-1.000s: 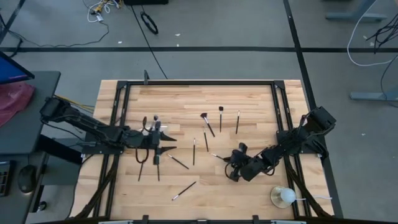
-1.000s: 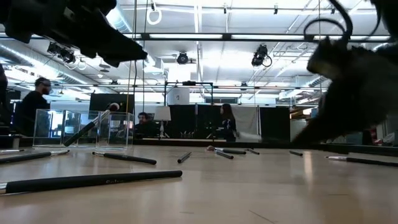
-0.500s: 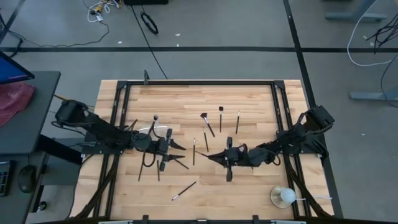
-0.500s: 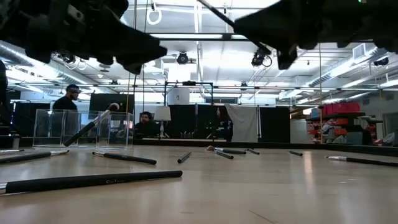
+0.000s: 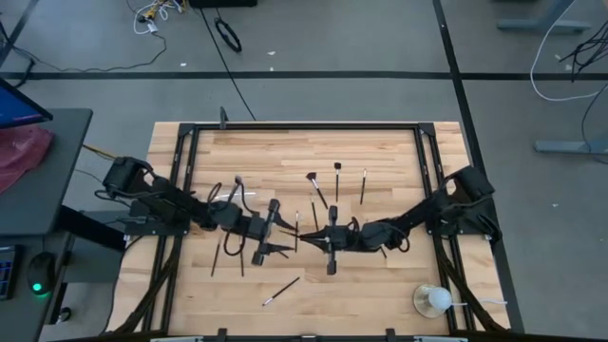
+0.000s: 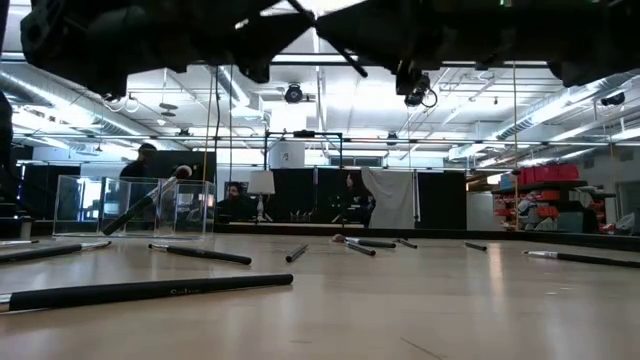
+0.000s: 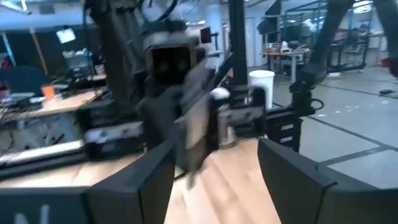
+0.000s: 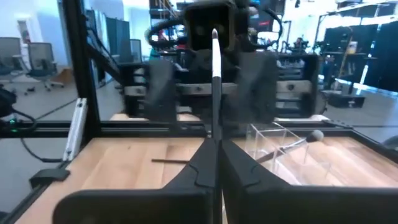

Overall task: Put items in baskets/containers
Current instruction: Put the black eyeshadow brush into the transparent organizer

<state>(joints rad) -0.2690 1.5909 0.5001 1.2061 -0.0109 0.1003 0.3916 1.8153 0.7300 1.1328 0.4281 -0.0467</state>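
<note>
The two arms meet nose to nose over the middle of the wooden table [image 5: 380, 152]. The right jaws [image 5: 321, 238] are closed on a slim makeup brush [image 8: 215, 81], which stands straight up between the fingers [image 8: 202, 171] in the right wrist view. The left jaws [image 5: 277, 237] face them from just beside and are spread wide, with the end of the brush between the fingers [image 7: 134, 180]. In the left wrist view the right arm's wrist fills the gap, though that picture is smeared, so whether the two touch is hard to tell.

The clear plastic holder [image 6: 135, 205] sits toward the table's left side with one brush [image 6: 150, 200] leaning in it. More brushes lie loose on the table: three [image 5: 336, 178] toward the far side and one [image 5: 281, 289] near the front edge. A white ball on a stick [image 5: 435, 301] lies at the front right corner.
</note>
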